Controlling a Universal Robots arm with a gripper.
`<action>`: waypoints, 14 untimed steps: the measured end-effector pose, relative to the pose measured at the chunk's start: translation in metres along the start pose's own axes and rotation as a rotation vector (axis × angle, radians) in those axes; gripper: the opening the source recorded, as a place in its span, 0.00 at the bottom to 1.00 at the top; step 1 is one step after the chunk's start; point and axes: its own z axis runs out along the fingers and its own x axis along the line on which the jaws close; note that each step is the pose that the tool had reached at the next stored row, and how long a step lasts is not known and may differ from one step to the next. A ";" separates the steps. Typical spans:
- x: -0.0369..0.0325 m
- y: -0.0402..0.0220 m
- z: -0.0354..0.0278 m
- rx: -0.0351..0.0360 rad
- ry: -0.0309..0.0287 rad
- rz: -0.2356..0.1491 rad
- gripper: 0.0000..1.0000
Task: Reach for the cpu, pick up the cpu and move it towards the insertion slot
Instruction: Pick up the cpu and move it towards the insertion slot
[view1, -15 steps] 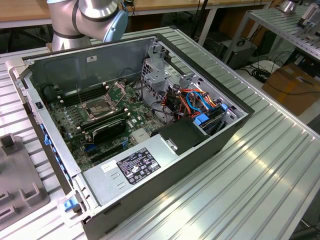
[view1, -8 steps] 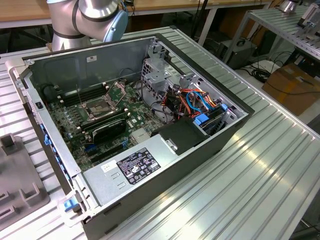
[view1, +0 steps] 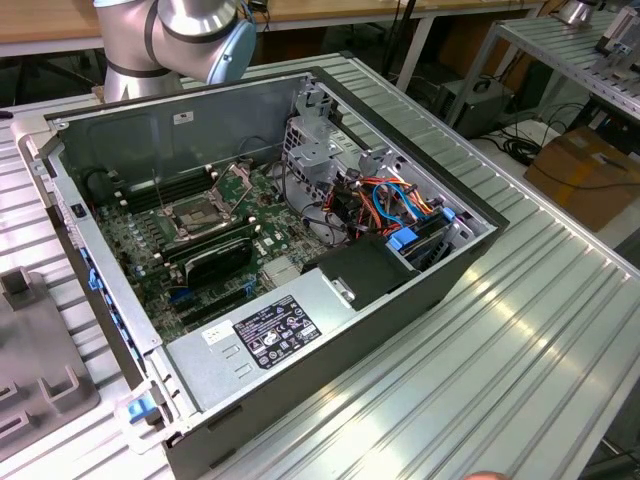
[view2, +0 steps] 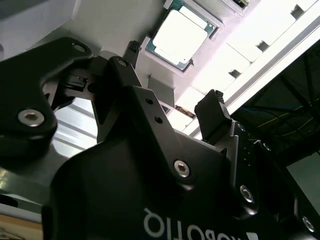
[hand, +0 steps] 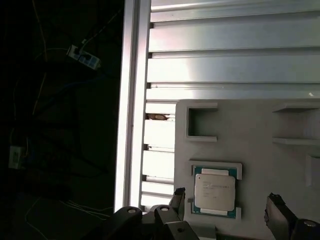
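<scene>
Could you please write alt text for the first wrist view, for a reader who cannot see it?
The cpu lies flat in a recess of a pale grey holder, with the open gripper poised over it, one finger on each side. The holder rests on a ribbed metal table, with darkness beyond the table's edge.

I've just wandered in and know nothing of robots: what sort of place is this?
Probably a robotics lab or test workshop: a robot arm beside an open computer case on a ribbed metal table, a cpu resting in a pale holder.
</scene>
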 end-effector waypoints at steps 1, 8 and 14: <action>-0.0001 0.0000 0.0011 0.0000 -0.0001 0.000 0.72; -0.0002 -0.0024 0.0157 0.0002 0.0010 -0.038 0.72; -0.0002 -0.0056 0.0306 -0.0002 0.0014 -0.051 0.72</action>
